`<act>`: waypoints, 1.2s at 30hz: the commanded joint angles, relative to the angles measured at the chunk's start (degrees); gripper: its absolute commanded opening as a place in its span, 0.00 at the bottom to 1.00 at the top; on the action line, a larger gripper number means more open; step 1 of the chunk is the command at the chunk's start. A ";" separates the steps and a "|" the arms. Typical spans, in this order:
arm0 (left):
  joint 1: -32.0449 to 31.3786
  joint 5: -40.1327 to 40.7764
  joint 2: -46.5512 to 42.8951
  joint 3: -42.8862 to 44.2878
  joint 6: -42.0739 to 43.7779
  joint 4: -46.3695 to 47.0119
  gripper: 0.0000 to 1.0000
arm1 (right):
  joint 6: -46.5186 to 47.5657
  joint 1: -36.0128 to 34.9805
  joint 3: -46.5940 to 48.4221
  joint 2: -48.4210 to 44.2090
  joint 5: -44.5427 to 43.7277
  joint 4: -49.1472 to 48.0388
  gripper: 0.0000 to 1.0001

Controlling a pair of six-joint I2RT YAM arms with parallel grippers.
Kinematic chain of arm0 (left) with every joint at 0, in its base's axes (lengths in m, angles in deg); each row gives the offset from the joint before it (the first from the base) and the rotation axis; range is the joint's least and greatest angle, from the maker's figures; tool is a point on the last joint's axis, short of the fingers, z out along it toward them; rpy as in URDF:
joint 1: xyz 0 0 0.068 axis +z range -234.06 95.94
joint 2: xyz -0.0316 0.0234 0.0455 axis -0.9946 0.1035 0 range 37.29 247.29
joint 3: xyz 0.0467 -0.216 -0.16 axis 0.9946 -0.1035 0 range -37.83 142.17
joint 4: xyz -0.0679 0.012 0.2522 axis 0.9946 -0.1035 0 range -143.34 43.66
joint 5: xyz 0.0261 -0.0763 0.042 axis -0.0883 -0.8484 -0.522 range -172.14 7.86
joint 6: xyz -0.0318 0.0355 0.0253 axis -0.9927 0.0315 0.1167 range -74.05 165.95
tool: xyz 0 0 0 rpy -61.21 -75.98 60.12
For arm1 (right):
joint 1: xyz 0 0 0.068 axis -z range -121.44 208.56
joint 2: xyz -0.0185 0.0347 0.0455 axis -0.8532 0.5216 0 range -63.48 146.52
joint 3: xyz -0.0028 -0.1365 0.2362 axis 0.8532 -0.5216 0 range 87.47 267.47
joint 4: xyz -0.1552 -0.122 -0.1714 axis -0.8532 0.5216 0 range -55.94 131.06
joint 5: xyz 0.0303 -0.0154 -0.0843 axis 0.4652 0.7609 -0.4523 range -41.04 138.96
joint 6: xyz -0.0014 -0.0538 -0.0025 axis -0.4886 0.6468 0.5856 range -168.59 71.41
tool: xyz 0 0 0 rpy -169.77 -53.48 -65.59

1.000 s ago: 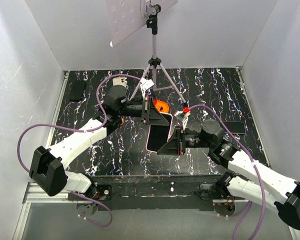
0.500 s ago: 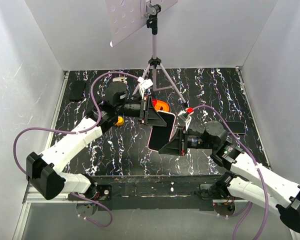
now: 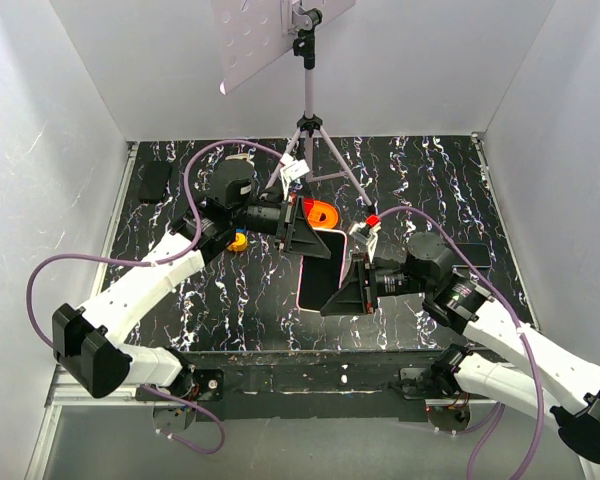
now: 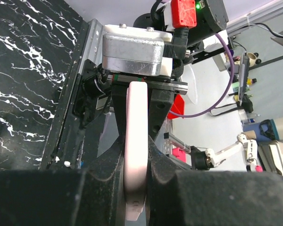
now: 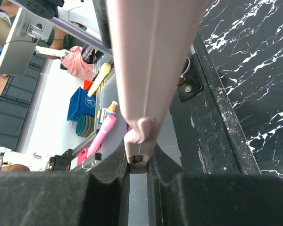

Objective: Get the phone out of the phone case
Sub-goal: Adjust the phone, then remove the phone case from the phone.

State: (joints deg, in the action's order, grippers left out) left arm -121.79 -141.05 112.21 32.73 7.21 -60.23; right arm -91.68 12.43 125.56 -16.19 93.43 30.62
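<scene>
A black, white-veined tabletop (image 3: 435,170) sits between plain white walls (image 3: 50,130), a tripod (image 3: 307,122) at its back.

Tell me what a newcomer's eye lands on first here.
A pink-cased phone sits mid-scene above the black marbled table, pinched edge-on between both arms. The left gripper clamps its far end and the right gripper its near end. Just behind it, an orange object lies near the feet of a tripod.

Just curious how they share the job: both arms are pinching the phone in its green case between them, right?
Not green: the case is pale pink, as the left wrist view shows. The left end effector and right end effector do pinch it between them.
</scene>
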 commanded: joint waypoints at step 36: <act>-0.15 -8.50 1.90 -16.15 -48.79 49.22 0.00 | 36.65 -7.39 22.27 4.47 0.81 10.54 0.01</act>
State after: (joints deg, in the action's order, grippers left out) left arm -119.41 -149.29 113.67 19.86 -27.85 -12.87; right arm -78.04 9.76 134.89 -14.25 96.82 38.81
